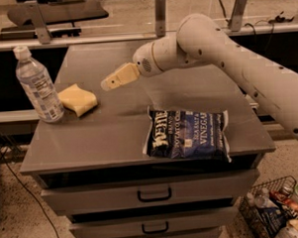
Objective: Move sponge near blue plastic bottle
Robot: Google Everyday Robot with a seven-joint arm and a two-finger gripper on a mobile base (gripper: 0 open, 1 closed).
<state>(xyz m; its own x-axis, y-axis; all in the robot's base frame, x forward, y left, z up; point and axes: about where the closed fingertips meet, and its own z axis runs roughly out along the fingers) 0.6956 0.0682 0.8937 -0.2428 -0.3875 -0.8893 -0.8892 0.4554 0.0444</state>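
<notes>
1. I see a dark blue crinkled chip bag [187, 136] lying lower centre on the grey metal cabinet top [105, 138].
2. The pale yellow foam sponge [78, 98] sits at left, just beside the upright clear blue-labelled plastic bottle [37, 86].
3. My cream gripper [107, 83] hovers right of the sponge, apart from it; I cannot tell its grip.
</notes>
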